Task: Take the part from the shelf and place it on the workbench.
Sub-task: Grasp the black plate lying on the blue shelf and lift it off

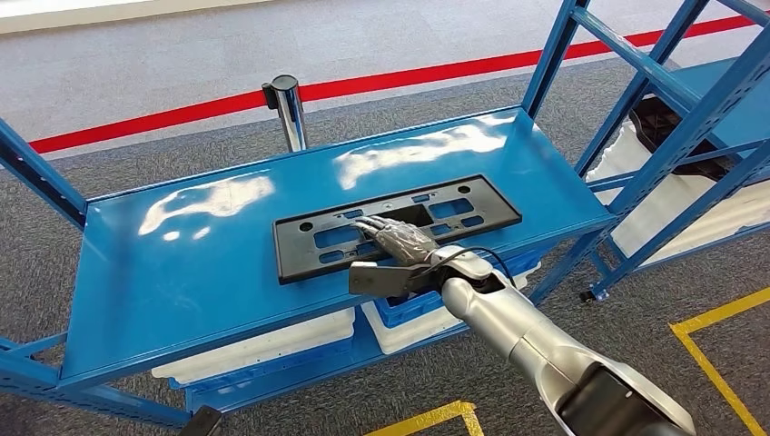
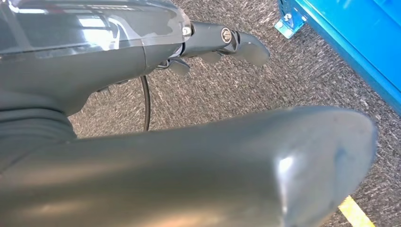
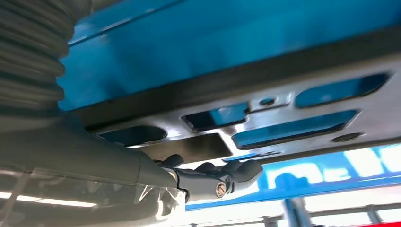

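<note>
A flat black plastic part (image 1: 295,254) with several cut-outs lies on the blue metal surface (image 1: 182,263) in the head view, near its front edge. My right hand (image 1: 398,238) lies on top of the part's middle, fingers stretched flat and pointing mainly to the left. In the right wrist view the dark fingers (image 3: 213,177) hover close over the part (image 3: 227,85) with nothing clasped between them and the thumb. My left hand (image 2: 156,52) hangs over grey carpet, fingers apart, holding nothing.
White and blue bins (image 1: 263,350) sit on the level below the blue surface. A second blue rack (image 1: 690,118) with black parts and white trays stands at the right. A chrome post (image 1: 289,113) stands behind; yellow floor tape (image 1: 717,363) runs at the lower right.
</note>
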Tool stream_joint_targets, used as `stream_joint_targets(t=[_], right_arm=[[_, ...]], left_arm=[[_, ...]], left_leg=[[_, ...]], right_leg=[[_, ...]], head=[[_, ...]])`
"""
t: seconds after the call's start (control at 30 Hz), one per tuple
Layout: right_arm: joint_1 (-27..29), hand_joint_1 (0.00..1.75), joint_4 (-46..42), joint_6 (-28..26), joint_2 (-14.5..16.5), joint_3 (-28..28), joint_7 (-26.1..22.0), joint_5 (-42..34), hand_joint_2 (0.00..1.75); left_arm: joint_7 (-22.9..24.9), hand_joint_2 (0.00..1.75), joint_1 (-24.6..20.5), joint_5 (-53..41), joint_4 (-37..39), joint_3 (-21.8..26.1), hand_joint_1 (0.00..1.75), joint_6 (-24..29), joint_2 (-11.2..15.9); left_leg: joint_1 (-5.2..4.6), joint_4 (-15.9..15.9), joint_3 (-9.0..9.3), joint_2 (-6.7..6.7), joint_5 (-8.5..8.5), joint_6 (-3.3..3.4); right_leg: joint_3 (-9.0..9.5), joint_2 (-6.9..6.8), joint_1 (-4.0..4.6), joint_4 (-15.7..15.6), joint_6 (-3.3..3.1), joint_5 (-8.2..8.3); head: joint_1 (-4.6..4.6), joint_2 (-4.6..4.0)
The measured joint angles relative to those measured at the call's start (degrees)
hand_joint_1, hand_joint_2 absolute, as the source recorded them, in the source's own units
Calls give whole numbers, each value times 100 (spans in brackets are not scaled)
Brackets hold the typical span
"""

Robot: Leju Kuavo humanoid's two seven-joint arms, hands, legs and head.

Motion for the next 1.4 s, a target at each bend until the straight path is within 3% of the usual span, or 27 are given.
stream_joint_targets(t=[0.27,0.63,0.67,0.77,0.8,1.4], right_arm=[[-143,0,363,-411,-44,-292,378,185,175],[-314,0,664,-765,-351,-654,595,299,175],[-324,9,675,-774,-365,-677,595,322,175],[-346,140,693,-785,-384,-755,585,427,175],[-349,175,695,-781,-386,-784,576,469,175],[-344,175,607,-452,-27,-834,17,1006,175]], left_arm=[[28,0,-5,-31,0,-3,0,1,0],[64,0,-12,-43,0,-5,0,2,0],[65,0,-13,-43,0,-5,0,2,0],[62,0,-15,-43,0,-5,0,3,0],[61,0,-16,-43,0,-5,0,4,0],[33,0,-18,-33,0,-5,0,19,0]], left_leg=[[0,1,0,0,0,0],[-2,1,0,1,0,0],[-2,1,0,1,0,0],[-1,0,0,1,0,0],[-1,0,0,1,0,0],[1,0,0,1,0,0]], right_leg=[[-1,0,0,0,0,0],[-2,1,-2,0,0,0],[-2,0,-1,0,0,0],[-2,0,-1,0,0,0],[-2,0,-1,0,0,0],[-1,0,0,0,0,0]], head=[[0,0],[0,0],[0,0],[0,0],[0,0],[-2,0]])
